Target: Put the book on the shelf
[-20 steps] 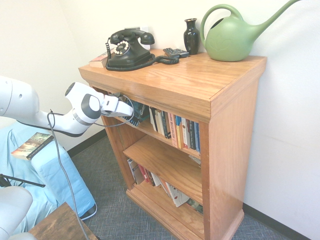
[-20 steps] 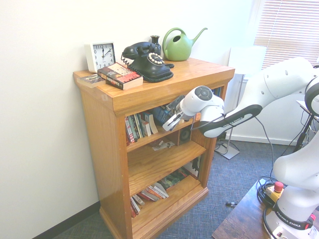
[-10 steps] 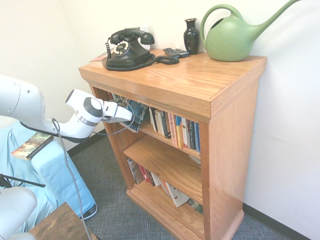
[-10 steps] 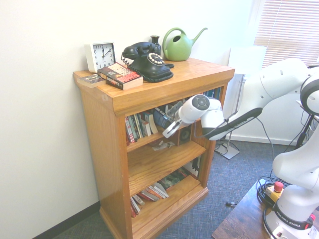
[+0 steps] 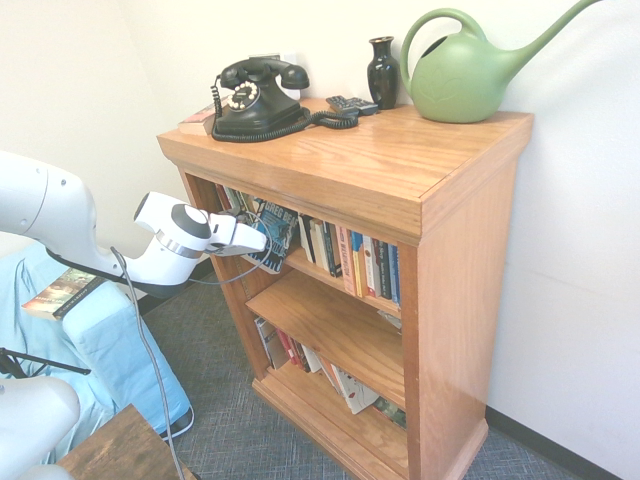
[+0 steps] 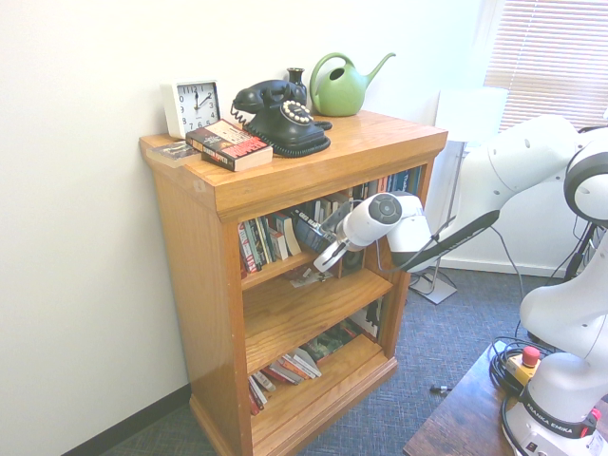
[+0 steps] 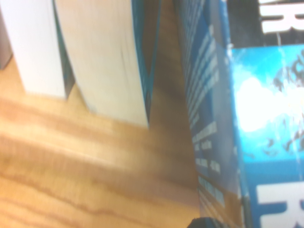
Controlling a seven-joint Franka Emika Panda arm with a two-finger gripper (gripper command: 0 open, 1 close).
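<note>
The book, blue and black with white lettering, is held tilted in my gripper at the left part of the shelf, its lower corner near the board's front edge. From the other side the book leans among upright spines above the shelf's front edge. My gripper is nearly closed on the book's edge. The wrist view shows the book's cover close by, the shelf's wood and cream page edges.
Upright books fill the rest of the upper board. The middle board and leaning books at the bottom lie below. On top stand a black telephone, vase, green watering can, clock and reddish book. A brownish paperback lies on blue fabric.
My gripper has dropped from under the bookcase's top. The book has moved down with my gripper, now showing more of its cover and top edge.
</note>
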